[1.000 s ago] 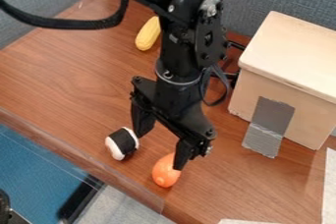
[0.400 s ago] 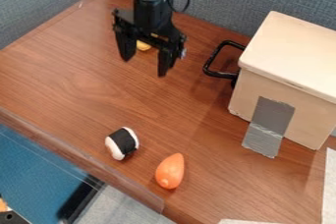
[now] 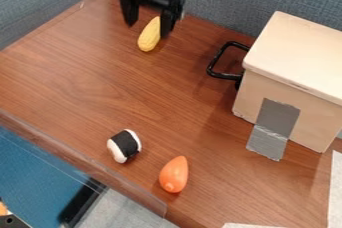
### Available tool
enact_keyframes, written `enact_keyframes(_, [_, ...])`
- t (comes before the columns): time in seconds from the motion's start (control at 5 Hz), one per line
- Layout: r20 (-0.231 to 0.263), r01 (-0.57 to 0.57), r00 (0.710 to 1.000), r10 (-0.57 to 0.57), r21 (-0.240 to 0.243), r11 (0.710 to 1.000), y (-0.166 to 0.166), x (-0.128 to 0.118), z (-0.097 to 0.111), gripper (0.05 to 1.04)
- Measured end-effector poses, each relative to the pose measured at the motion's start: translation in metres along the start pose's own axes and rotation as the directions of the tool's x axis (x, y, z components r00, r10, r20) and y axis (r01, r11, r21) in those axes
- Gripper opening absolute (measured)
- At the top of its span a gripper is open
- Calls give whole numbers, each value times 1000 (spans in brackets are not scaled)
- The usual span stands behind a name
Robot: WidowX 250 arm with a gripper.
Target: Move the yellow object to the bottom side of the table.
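- Gripper (image 3: 147, 30) at the upper left of the frame, fingers wide apart, gripping nothing;
- corn (image 3: 148, 40) — yellow, on the counter (image 3: 73, 82), upper left of the frame, its top end seen between the fingers; whether they touch it, I cannot tell;
- sushi (image 3: 125, 146) and orange toy (image 3: 174, 174) near each other, lower down;
- box (image 3: 294, 57) with grey tape (image 3: 275, 124) — right side.

The corn (image 3: 148, 39) lies at the back of the table (image 3: 67, 82). Up front is the toy sushi (image 3: 124, 145). The toy egg (image 3: 174, 175) is to its right and a bit closer to us (the two are near, but not touching). On the right stands the box (image 3: 300, 47), with a loop (image 3: 212, 67) at its left side and tape (image 3: 276, 122) on its front.
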State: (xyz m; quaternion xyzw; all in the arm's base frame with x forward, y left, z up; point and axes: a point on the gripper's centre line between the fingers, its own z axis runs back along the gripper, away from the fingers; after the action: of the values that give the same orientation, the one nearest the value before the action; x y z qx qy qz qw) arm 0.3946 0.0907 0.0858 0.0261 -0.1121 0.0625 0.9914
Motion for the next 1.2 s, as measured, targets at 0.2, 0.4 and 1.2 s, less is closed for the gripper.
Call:
enact_keyframes(0.2, [-11, -30, 999, 30, 1, 1000, 16, 17, -18, 1001])
enact_keyframes(0.4, [-31, -63, 998, 63, -3, 998, 26, 24, -35, 1001])
enact_keyframes(1.2, [-90, -67, 994, 66, -9, 998, 11, 28, -84, 669])
